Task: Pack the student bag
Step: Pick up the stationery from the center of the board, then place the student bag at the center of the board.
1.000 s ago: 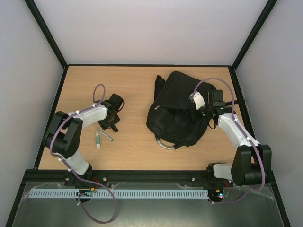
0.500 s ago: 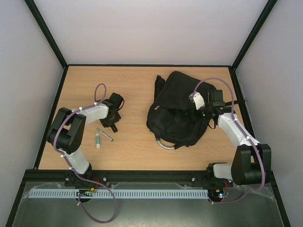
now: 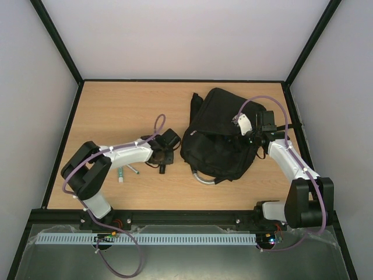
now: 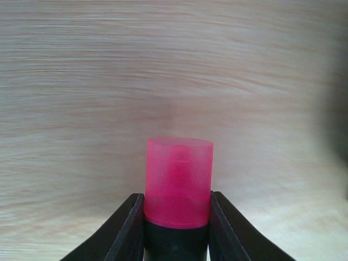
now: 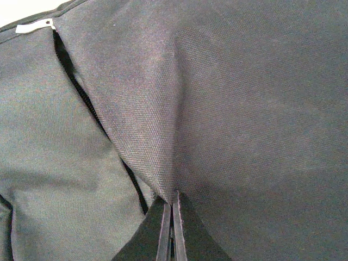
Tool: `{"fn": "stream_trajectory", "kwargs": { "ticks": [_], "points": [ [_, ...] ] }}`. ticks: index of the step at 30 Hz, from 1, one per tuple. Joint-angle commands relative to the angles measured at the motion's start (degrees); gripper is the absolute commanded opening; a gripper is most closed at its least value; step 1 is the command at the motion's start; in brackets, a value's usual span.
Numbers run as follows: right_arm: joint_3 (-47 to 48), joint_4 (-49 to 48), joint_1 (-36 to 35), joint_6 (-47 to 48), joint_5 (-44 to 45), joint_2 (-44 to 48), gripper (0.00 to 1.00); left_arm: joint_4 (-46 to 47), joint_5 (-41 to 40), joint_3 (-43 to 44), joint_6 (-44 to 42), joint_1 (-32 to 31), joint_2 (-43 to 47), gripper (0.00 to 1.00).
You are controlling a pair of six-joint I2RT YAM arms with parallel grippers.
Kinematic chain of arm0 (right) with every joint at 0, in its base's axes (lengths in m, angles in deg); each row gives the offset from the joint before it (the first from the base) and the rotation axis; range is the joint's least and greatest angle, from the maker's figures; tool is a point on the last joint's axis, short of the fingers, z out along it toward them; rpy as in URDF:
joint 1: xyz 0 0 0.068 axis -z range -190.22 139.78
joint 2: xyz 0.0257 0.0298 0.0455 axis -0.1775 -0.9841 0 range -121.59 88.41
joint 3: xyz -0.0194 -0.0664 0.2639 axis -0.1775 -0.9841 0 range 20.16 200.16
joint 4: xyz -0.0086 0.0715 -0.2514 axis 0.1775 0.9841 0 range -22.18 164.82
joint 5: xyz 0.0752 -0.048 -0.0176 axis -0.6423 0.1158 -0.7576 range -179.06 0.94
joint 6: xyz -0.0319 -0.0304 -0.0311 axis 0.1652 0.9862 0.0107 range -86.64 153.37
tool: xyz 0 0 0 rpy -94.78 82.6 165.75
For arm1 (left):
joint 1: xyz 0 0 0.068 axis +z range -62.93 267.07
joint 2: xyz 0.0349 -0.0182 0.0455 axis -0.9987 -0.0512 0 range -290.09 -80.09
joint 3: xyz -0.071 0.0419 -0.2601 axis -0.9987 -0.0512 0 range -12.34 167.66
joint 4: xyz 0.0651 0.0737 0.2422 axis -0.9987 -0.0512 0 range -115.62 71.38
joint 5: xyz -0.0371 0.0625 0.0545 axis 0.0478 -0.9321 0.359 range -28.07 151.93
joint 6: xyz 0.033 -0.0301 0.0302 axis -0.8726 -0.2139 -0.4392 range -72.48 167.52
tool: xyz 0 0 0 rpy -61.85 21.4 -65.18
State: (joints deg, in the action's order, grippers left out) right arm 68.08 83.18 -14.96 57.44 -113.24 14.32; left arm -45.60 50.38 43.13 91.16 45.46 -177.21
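Note:
The student bag (image 3: 217, 137) is a large black backpack lying at the table's right centre, its silvery-grey loop handle (image 3: 201, 178) at the near edge. My left gripper (image 3: 164, 161) is just left of the bag. It is shut on a marker with a translucent pink cap (image 4: 179, 179) and a black body, held above the wooden table. My right gripper (image 3: 252, 137) is over the bag's right side. In the right wrist view its jaws (image 5: 172, 223) are shut on a pinched fold of the bag's black fabric (image 5: 250, 103), beside a dark zipper opening (image 5: 81, 92).
A white glue stick with a green end (image 3: 120, 173) and a thin grey pen (image 3: 132, 170) lie on the table under my left forearm. Black frame rails border the table, with walls on three sides.
My left gripper has moved to the right, from near the glue stick and pen to just beside the bag, with the pink marker in it. The right arm and the bag have not moved.

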Motion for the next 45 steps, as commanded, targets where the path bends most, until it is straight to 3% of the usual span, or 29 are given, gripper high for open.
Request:
{"fn": "stream_trajectory", "kwargs": {
  "ticks": [1, 7, 12, 24, 35, 40, 45],
  "points": [
    [0.08, 3.19, -0.01, 0.27, -3.06, -0.15, 0.01, 0.97, 2.37, -0.16, -8.88, -5.92, 3.89, 0.21],
    [0.08, 3.18, -0.01, 0.27, -3.16, -0.14, 0.01, 2.69, 3.01, 1.20, -13.86, -14.04, 7.88, 0.21],
    [0.22, 3.28, -0.01, 0.28, -3.40, -0.07, 0.01, 10.10, 10.87, 5.77, -19.75, -16.31, 6.90, 0.22],
    [0.17, 3.45, -0.01, 0.29, -4.23, 0.17, 0.01, 6.37, 9.33, 34.03, -24.46, -15.68, -17.15, 0.24],
    [0.18, 3.45, 0.00, 0.27, -4.13, -0.10, 0.01, 0.52, 3.16, 48.29, -21.37, -12.98, -30.11, 0.24],
    [0.20, 3.45, -0.01, 0.36, -4.14, -0.36, 0.01, 0.83, 1.89, 47.38, -19.84, -12.61, -29.52, 0.42],
    [0.20, 3.53, -0.01, 0.51, -4.15, -0.62, 0.01, 0.85, 1.67, 43.86, -19.13, -13.80, -24.31, 0.52]
  ]
}}
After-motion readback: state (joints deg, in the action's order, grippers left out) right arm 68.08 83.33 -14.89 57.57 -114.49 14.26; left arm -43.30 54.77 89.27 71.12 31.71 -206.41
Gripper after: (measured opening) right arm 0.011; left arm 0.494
